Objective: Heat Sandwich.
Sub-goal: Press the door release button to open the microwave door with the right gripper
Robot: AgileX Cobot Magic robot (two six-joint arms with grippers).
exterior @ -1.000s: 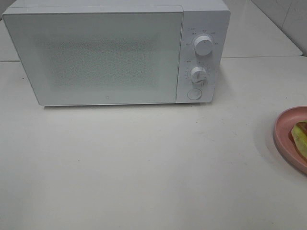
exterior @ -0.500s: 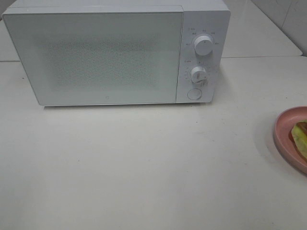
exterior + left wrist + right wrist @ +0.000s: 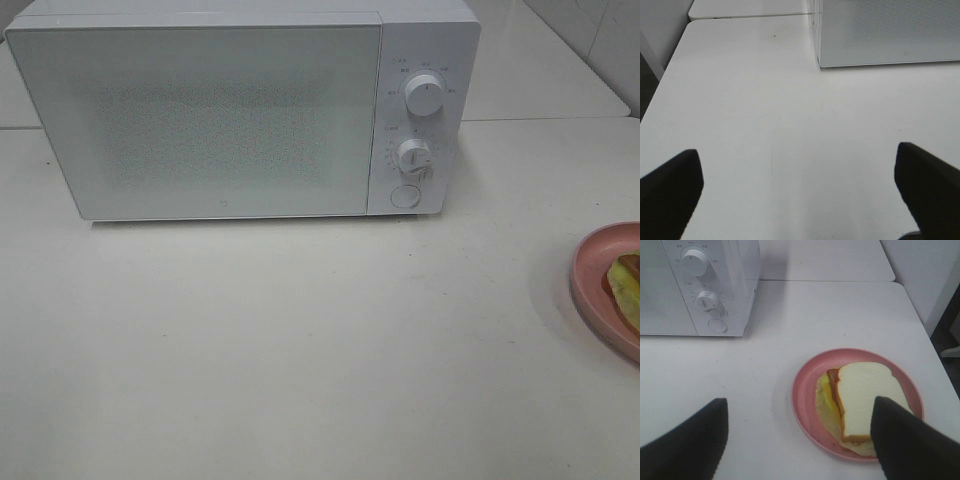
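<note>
The sandwich (image 3: 860,397), white bread over lettuce and a reddish filling, lies on a pink round plate (image 3: 805,390); only its green edge (image 3: 627,290) shows at the right border of the high view. My right gripper (image 3: 799,440) hovers open over the table just short of the plate, one finger overlapping the sandwich's near corner in the picture. A white microwave (image 3: 240,110) with its door shut stands at the back. My left gripper (image 3: 797,185) is open above bare table in front of the microwave's left corner (image 3: 880,35). Neither gripper appears in the high view.
The microwave has two knobs (image 3: 425,95) and a round button (image 3: 404,196) on its right panel. The pink plate (image 3: 600,285) sits at the table's right edge. A seam to a second table (image 3: 540,119) runs behind.
</note>
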